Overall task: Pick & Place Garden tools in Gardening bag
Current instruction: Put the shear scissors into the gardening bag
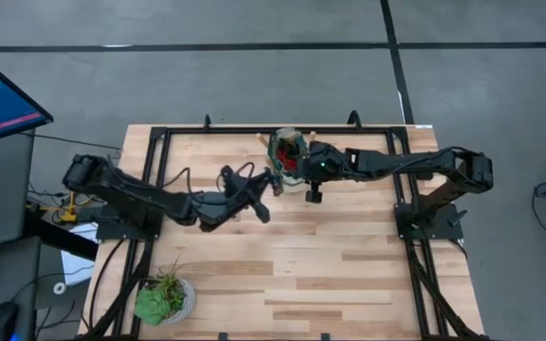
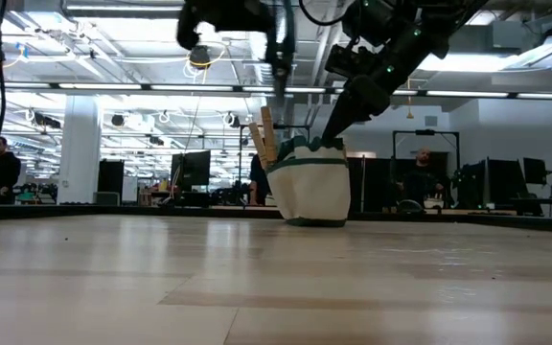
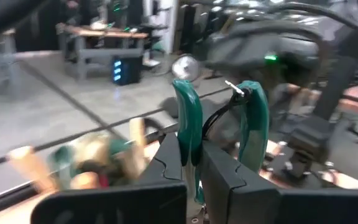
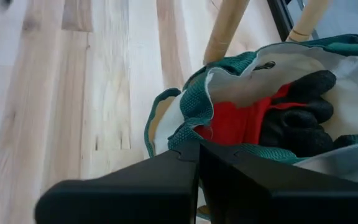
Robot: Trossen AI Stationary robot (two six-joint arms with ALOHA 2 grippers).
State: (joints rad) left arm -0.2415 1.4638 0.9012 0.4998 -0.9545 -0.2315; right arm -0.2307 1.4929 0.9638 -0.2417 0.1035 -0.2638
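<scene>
Green-handled shears (image 3: 219, 134) clamped in left gripper (image 3: 194, 165) beside gardening bag (image 2: 312, 187) — right gripper (image 4: 197, 152) pinching bag's rim.

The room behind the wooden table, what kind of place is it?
Probably a big robot lab or workshop: long ceiling lights, desks with dark computer monitors, and a person standing far back.
</scene>
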